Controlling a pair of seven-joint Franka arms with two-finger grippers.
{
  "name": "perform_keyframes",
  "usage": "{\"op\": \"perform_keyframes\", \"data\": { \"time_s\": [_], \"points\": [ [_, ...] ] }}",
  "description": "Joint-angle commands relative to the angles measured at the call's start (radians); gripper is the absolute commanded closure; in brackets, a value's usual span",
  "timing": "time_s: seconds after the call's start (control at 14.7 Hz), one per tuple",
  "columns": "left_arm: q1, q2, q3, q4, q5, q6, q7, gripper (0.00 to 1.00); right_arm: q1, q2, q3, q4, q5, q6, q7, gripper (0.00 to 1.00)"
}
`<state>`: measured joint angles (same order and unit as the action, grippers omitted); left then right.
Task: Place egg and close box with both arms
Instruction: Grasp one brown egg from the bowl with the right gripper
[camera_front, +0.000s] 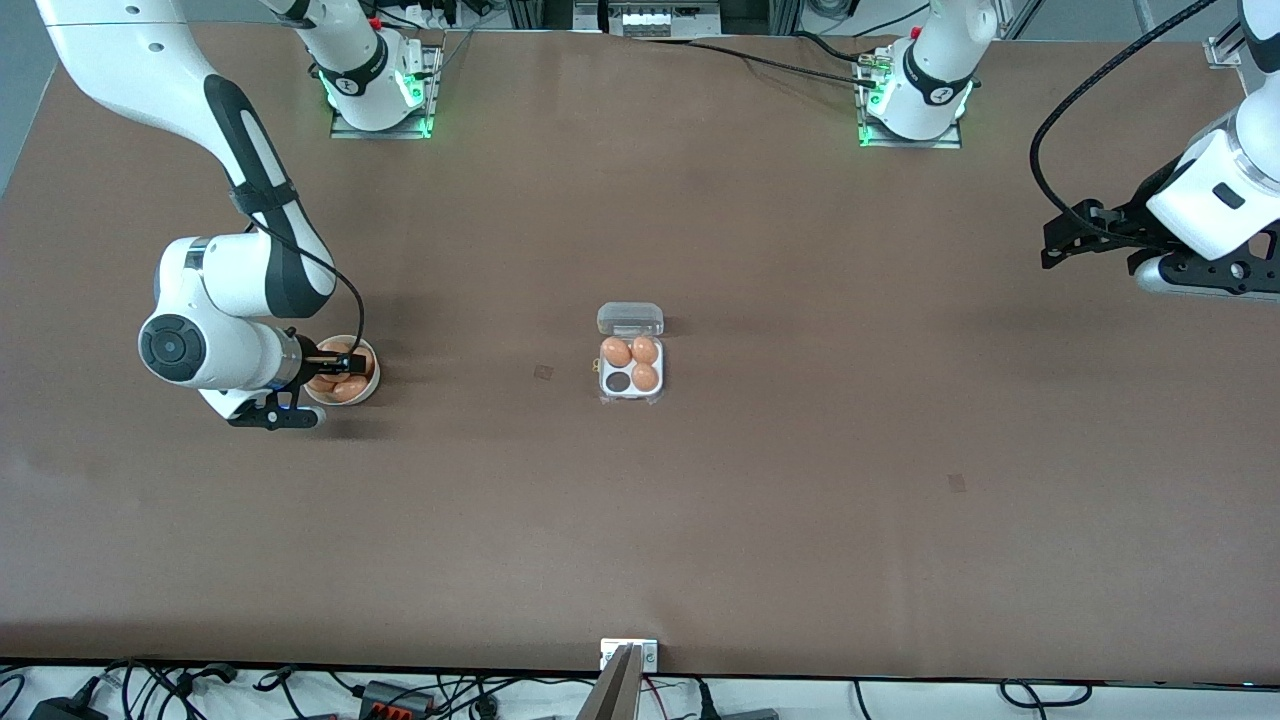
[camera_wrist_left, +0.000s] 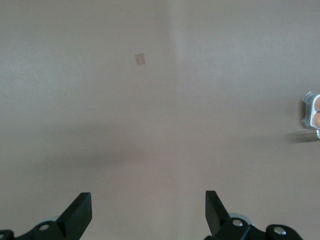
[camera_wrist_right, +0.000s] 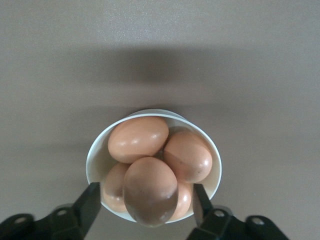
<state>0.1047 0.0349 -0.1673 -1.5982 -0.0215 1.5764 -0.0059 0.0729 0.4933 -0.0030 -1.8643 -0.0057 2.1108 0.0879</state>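
Note:
The box (camera_front: 631, 366) lies in the middle of the table with its clear lid (camera_front: 630, 319) swung open. It holds three brown eggs, and one cup (camera_front: 618, 381) is empty. A white bowl (camera_front: 372, 385) of several brown eggs stands toward the right arm's end of the table. My right gripper (camera_front: 335, 360) reaches down into this bowl (camera_wrist_right: 95, 155). In the wrist view the right gripper (camera_wrist_right: 146, 195) is open, one finger on each side of the top egg (camera_wrist_right: 150, 192) with small gaps. My left gripper (camera_front: 1060, 240) waits open over bare table at the left arm's end.
The left gripper (camera_wrist_left: 148, 202) looks down on bare brown table, with the box's edge (camera_wrist_left: 312, 110) showing at the side of that view. A small metal bracket (camera_front: 629, 652) sits on the table edge nearest the front camera. Cables lie along that edge.

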Motion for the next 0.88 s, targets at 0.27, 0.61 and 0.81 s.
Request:
{"op": "perform_keyframes", "data": {
  "time_s": [0.27,0.61,0.81],
  "points": [
    [0.009,-0.015,-0.011,-0.003,0.018,-0.012,-0.008,0.00,-0.001,0.004,0.006,0.028,0.001,-0.006,0.009,0.89],
    [0.009,-0.015,-0.011,-0.002,0.018,-0.012,-0.008,0.00,0.022,-0.012,0.009,0.167,0.001,-0.108,0.004,1.00],
    [0.009,-0.015,-0.011,-0.002,0.018,-0.012,-0.008,0.00,0.060,-0.001,0.053,0.327,0.045,-0.212,0.007,1.00]
  ]
}}
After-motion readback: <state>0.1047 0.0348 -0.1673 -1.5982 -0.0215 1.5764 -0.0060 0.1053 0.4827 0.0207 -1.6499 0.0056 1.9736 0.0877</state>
